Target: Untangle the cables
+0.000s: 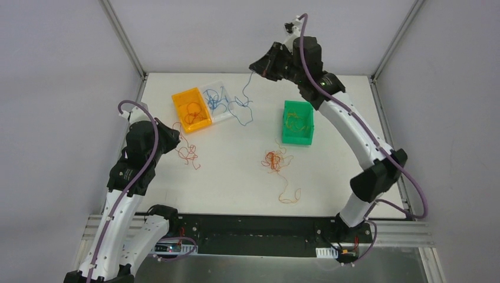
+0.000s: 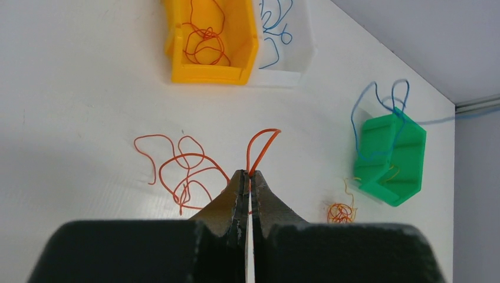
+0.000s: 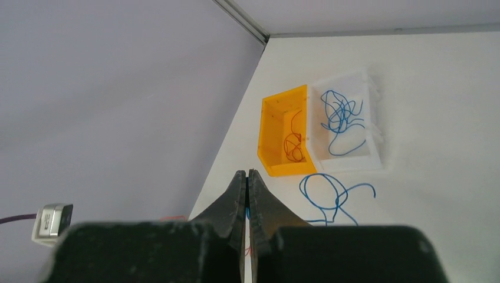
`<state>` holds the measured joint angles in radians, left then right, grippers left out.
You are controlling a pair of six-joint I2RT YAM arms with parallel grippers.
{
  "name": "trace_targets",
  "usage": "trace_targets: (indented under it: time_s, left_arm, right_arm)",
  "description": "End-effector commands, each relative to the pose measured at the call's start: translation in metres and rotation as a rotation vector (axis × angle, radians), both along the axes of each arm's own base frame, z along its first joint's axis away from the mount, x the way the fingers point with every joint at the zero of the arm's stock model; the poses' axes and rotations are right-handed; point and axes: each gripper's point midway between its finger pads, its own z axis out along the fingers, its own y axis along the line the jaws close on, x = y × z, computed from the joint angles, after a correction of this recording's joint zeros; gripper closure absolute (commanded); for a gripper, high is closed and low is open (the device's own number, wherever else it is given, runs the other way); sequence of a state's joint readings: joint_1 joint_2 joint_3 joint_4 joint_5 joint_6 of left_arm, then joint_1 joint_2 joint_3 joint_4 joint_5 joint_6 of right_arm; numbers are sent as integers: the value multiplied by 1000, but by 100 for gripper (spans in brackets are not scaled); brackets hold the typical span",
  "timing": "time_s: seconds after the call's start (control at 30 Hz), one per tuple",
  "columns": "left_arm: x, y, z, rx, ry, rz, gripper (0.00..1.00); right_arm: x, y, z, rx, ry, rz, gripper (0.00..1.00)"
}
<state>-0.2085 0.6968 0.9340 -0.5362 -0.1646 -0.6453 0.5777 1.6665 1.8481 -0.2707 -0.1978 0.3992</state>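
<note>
**Both grippers clenched on cables, bins around them**

Top view of the white table:
- At 10 o'clock, orange bin with red loops inside.
- Touching its 3 o'clock side, clear bin holding blue strands.
- At 2 o'clock, well apart from those two, green bin with a yellowish strand in it.
- Just off centre toward 5 o'clock, a small red-orange tangle. Trailing from it toward the near edge, a thin strand ending in a loop.

Blue cable:
- Lower coils hanging in the air, seen from above just beside the clear bin's 3 o'clock wall, between that bin and the green one.
- Upper end rising toward 12 o'clock, up to the right gripper.
- Pads there pressed tight together. Nothing visible between them in the wrist view, though from above the strand runs straight to the tip, so clamped on it.

Red cable:
- Sprawled in loose curls at 9 o'clock, near the orange bin's near corner.
- One arch pinched between the closed pads of the left gripper and standing up past the tip.

Arms:
- Left: folded, rising from 7 o'clock, wrist bent over, gripper at 9 o'clock pointing toward the centre.
- Right: stretched from 5 o'clock along the 3 o'clock edge, arched over the green bin, gripper above the far edge and aimed toward 9 o'clock.
</note>
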Motion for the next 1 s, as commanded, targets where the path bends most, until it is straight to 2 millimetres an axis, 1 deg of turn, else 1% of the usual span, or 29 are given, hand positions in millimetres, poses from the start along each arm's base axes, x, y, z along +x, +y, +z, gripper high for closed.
trace_targets:
  time_s: [0.0,0.07,0.2,0.3,0.33,0.4,0.47,0.5,0.57,0.67,0.77,0.83,0.87,0.9,0.93,0.97]
  left_arm:
    - [-4,4,-1,45,-19,-13,100]
    - [-4,5,-4,53,-14,-9,100]
    - [-4,6,-4,64,-9,-10,100]
    - [-3,6,-3,69,-7,-12,100]
    - [-3,6,-3,68,-6,-12,100]
    - [-3,6,-4,72,-1,-11,100]
    - [-2,7,-4,77,1,-6,100]
    - [-2,8,-5,81,4,-4,100]
    - [-1,9,-7,89,11,-4,100]
    - [0,9,-9,96,19,-1,100]
    - [2,9,-11,96,29,-3,100]
    - [3,6,-13,89,36,-10,100]
    - [3,6,-14,87,40,-13,100]
    - [4,5,-14,86,44,-16,100]
    - [5,4,-14,87,47,-20,100]
    - [6,3,-15,90,52,-26,100]
  right_arm:
    - [30,39,34,79,-118,43,100]
    - [50,58,28,86,-121,45,100]
    - [90,95,7,124,-143,50,100]
    - [118,117,-32,128,-135,38,100]
    - [127,124,-57,116,-104,32,100]
    - [133,133,-91,105,-48,40,100]
    - [132,140,-126,77,11,47,100]
    - [132,142,-140,62,31,43,100]
    - [131,146,-159,41,62,34,100]
    - [131,145,-192,-5,129,-9,100]
    - [130,147,-214,-40,165,-27,100]
    - [127,149,-224,-77,164,-28,89]
    - [126,150,-226,-89,164,-27,75]
    - [124,150,-226,-97,164,-26,58]
    - [123,149,-222,-100,162,-26,47]
    - [122,146,-216,-107,157,-30,42]
